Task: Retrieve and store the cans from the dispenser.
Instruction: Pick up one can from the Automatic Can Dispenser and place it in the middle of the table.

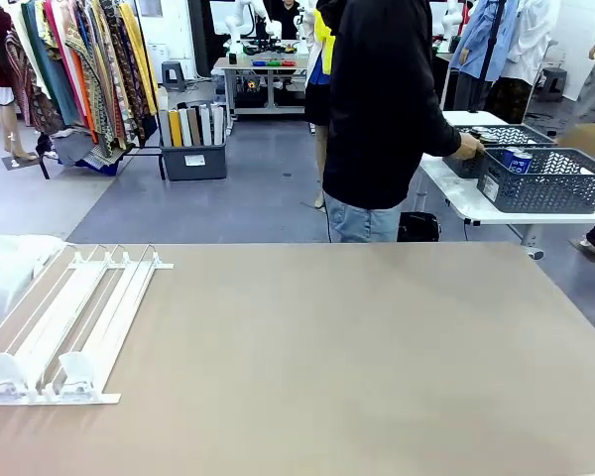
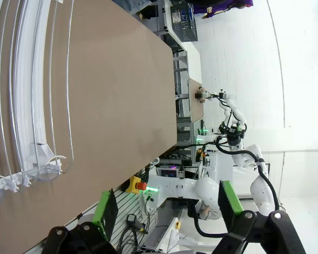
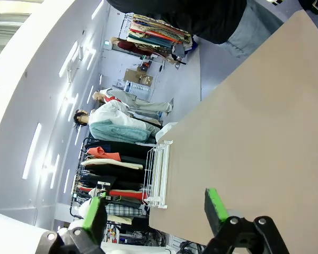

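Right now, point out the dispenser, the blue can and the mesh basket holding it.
dispenser (image 1: 89,317): front view, on its white rails.
blue can (image 1: 517,161): front view, on its label.
mesh basket (image 1: 555,188): front view, on its near wall.

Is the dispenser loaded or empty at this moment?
Empty. The dispenser lies flat on the table with bare lanes from the far end down to the clear stoppers; no can sits in it.

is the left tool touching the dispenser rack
Apart. In the left wrist view the left tool hangs open in the air, with bare table between its green pads and the dispenser.
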Robot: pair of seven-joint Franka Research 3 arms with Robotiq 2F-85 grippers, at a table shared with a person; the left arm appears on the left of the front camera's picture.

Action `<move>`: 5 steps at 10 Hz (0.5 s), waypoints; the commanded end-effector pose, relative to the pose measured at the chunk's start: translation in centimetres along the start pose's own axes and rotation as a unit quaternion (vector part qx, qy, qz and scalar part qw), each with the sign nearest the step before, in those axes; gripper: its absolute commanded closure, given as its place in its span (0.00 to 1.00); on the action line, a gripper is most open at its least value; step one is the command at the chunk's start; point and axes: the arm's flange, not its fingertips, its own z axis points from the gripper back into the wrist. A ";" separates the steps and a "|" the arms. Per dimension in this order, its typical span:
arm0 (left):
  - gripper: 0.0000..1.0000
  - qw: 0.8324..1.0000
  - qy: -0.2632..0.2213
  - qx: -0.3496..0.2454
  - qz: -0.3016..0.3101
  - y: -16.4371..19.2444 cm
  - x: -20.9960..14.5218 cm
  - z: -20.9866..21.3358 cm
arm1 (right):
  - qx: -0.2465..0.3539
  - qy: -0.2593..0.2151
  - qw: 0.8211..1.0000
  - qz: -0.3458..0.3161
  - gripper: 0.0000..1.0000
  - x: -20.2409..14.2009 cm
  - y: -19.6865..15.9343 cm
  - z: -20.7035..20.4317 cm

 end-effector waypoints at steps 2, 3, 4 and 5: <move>0.00 1.000 0.004 0.000 0.005 -0.2 -0.2 0.1 | 0.013 -0.010 1.000 0.010 0.00 0.2 0.2 -0.3; 0.00 1.000 0.004 0.000 0.005 -0.2 -0.2 0.1 | 0.013 -0.010 1.000 0.010 0.00 0.2 0.2 -0.3; 0.00 1.000 0.004 0.000 0.005 -0.2 -0.2 0.1 | 0.013 -0.010 1.000 0.010 0.00 0.2 0.2 -0.3; 0.00 1.000 0.004 0.000 0.005 -0.2 -0.2 0.1 | 0.013 -0.010 1.000 0.010 0.00 0.2 0.2 -0.3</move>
